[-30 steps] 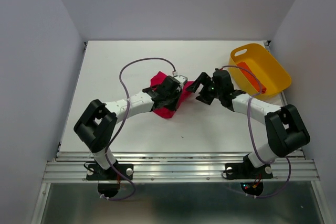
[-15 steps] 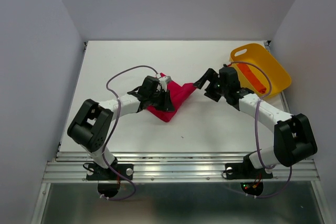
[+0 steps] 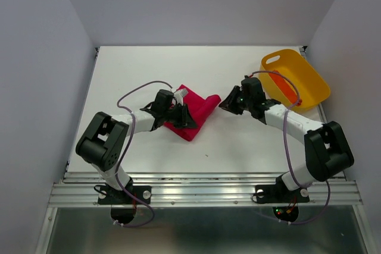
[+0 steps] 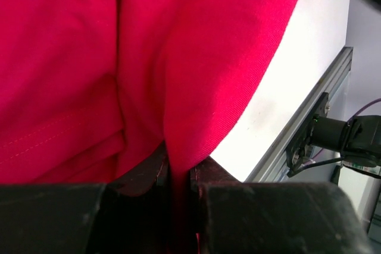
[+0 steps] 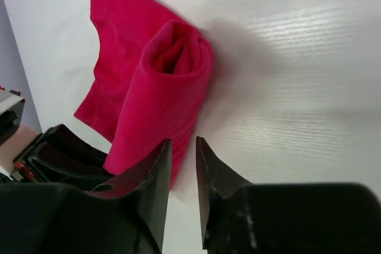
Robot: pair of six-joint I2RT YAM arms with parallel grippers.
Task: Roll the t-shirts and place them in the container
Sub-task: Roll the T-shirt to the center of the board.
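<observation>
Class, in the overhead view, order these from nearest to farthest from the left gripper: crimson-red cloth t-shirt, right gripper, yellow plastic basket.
1. Crimson-red cloth t-shirt, pinched in the left gripper.
2. Right gripper, at the shirt's right end.
3. Yellow plastic basket, far right.

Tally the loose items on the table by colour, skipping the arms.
Crimson-red t-shirt: 1
Orange t-shirt bundle, in the basket: 1
Yellow plastic basket: 1
Total: 3
</observation>
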